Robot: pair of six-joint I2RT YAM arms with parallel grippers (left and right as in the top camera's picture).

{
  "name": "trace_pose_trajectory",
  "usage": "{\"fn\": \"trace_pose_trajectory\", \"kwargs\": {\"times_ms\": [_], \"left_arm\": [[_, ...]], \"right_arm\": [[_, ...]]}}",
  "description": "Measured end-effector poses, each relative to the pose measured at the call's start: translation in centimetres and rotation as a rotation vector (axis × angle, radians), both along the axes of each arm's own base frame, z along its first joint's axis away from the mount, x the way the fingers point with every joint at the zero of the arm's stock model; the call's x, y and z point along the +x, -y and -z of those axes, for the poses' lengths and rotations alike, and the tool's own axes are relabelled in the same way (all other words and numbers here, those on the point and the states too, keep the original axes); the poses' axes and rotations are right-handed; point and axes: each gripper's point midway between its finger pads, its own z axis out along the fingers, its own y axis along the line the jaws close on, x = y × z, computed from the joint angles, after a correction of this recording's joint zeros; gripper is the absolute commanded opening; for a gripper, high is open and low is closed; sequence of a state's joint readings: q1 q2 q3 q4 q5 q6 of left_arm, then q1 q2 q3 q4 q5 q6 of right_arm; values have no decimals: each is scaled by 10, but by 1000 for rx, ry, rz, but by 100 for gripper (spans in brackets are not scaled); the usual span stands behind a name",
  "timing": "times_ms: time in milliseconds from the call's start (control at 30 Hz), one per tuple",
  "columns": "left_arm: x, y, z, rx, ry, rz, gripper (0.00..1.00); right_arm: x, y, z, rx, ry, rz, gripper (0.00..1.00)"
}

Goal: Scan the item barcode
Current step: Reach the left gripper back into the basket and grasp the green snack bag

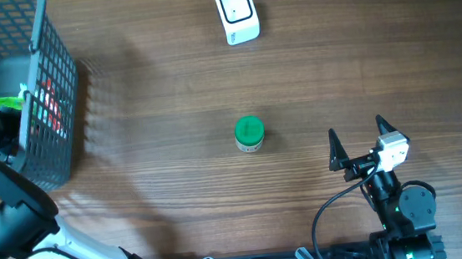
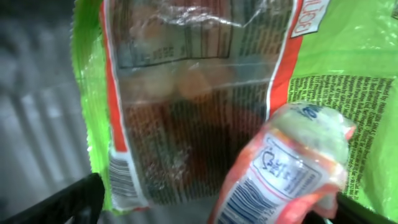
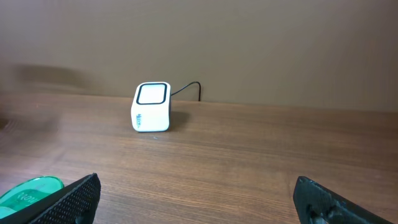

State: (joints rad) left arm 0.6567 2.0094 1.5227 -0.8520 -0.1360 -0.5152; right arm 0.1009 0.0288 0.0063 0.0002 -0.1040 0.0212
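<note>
Overhead: the basket (image 1: 55, 78) sits at the tabletop's left edge, the scanner (image 1: 238, 13) at its far edge. Left wrist: your left gripper (image 2: 221, 199) straddles a barcoded packet (image 2: 286, 168) inside the basket, jaws spread, ready to pinch. Right wrist: your right gripper (image 3: 196, 193) gapes empty, keeping the scanner's face clear.

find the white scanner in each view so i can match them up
Overhead: the scanner sits at top centre.
Left wrist: not in it; only packets seen close up.
Right wrist: the scanner stands left of centre, further back.
Shared landmark: the green-lidded jar, mid-picture in the overhead view and at the bottom-left corner in the right wrist view.
</note>
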Motion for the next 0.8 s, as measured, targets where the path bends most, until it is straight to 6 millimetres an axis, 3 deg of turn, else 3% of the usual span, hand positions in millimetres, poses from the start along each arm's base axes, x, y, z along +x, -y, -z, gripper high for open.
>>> {"fn": "trace_pose_trajectory", "kwargs": {"times_ms": [133, 200, 367, 600, 800], "left_arm": [[-10, -6, -21, 63, -15, -26, 89], [-13, -9, -27, 85, -20, -34, 100], [-11, -14, -19, 114, -7, -43, 100], [5, 3, -10, 23, 76, 46, 100], [10, 7, -48, 55, 162, 58, 100]], "right_arm": [[0, 0, 0, 0, 0, 0, 100], [0, 0, 0, 0, 0, 0, 100], [0, 0, 0, 0, 0, 0, 100], [0, 0, 0, 0, 0, 0, 100], [0, 0, 0, 0, 0, 0, 100]]}}
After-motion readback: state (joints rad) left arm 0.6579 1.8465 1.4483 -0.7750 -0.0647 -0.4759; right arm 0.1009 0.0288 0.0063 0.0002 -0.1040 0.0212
